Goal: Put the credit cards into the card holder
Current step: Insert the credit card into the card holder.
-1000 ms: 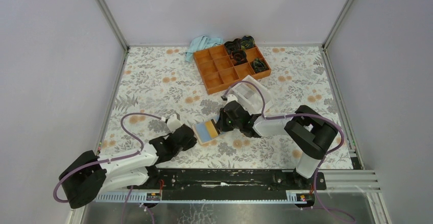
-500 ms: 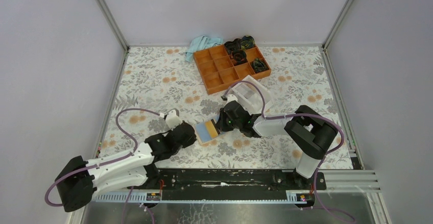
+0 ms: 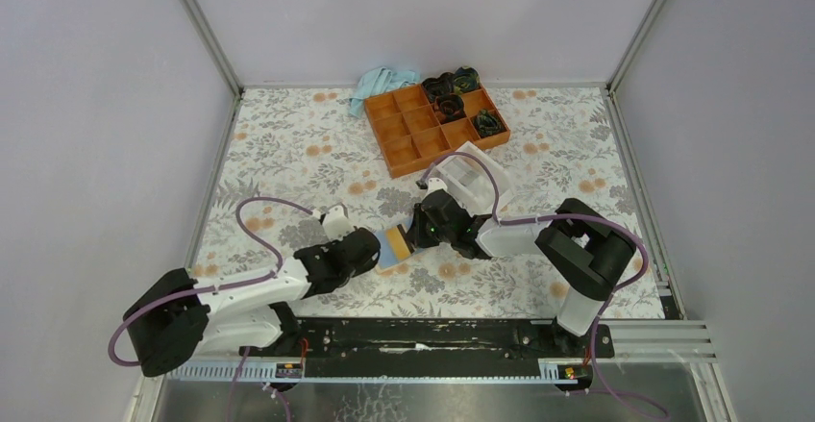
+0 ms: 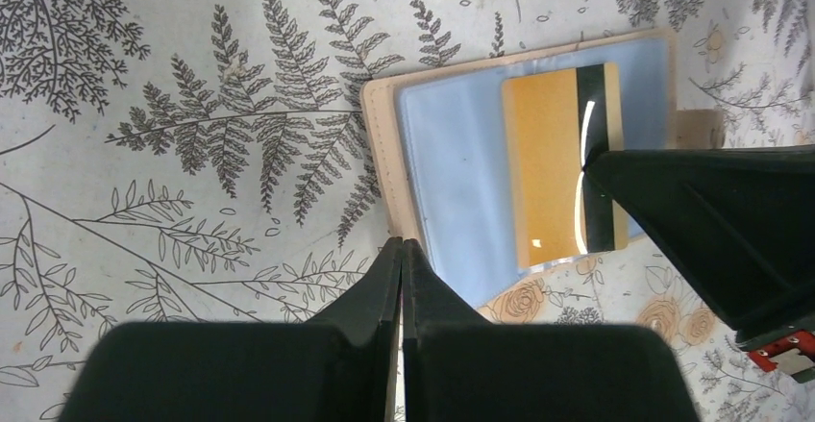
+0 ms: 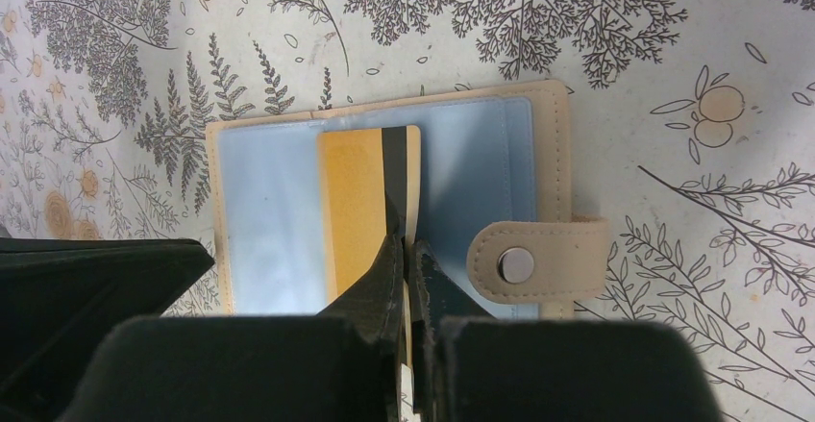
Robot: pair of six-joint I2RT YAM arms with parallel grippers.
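The card holder [image 3: 392, 246] lies open on the floral mat, tan-edged with light blue sleeves [image 4: 452, 182] [image 5: 269, 211], its snap tab [image 5: 538, 260] on one side. A yellow credit card [image 5: 356, 201] with a black stripe lies over the sleeves and also shows in the left wrist view [image 4: 548, 172]. My right gripper [image 5: 404, 241] is shut on the card's near edge. My left gripper [image 4: 401, 245] is shut and empty, its tips at the holder's tan edge near a corner. In the top view the left gripper [image 3: 369, 250] and right gripper [image 3: 416, 234] flank the holder.
An orange compartment tray [image 3: 399, 138] stands at the back, with dark items in its far compartments. A light blue cloth [image 3: 382, 83] lies behind it. A white box [image 3: 471, 174] sits just behind my right arm. Metal frame posts edge the mat.
My left arm has moved up slightly, keeping its shut gripper at the holder's left edge and covering part of it. The right gripper and card have stayed in place.
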